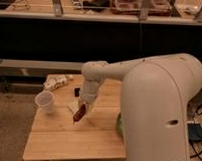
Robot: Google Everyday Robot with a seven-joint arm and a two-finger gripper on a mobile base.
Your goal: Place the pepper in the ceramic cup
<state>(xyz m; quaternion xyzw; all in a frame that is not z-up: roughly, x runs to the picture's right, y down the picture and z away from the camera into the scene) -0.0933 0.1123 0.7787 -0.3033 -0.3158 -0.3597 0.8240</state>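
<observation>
Big white arm (159, 97) fills the right side of the frame and reaches left, with its wrist bent down over the middle of the wooden table (57, 143). The ceramic cup (45, 100) stands upright near the table's left edge, with bare wood in front of it and along the lower edge. The gripper (83, 105) points down just right of the cup, pinched narrow on the pepper (79, 114), which hangs tilted, tip down, near the tabletop and apart from the cup.
</observation>
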